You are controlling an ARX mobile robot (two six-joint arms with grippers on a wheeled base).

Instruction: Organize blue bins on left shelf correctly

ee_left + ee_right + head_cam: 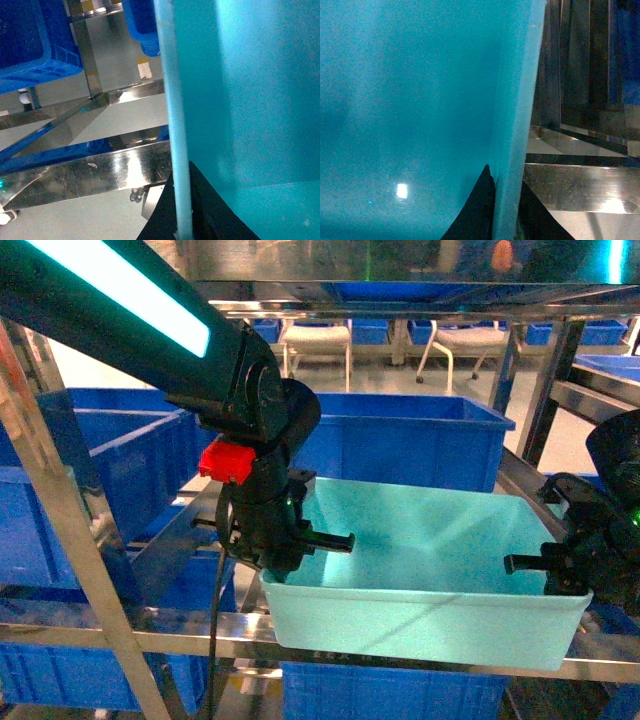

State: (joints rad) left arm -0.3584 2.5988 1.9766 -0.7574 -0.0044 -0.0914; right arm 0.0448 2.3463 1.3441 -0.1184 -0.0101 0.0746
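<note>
- left pincer (300,540) clamps the tub (430,580) at its left rim, right pincer (545,565) grips the right rim
- two-sided hold keeps it level on the shelf (400,632)

No text, label, brand, number or sign can be read on anything in these three views.

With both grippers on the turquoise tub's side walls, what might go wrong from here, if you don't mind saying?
1. Each gripper, left and right, pinches only a thin wall of the tub; uneven motion could twist or drop it.
2. The tub's front overhangs the steel rail, so it might tip forward if released.
3. A dark blue bin sits close behind; pushing back could jam against it.
</note>
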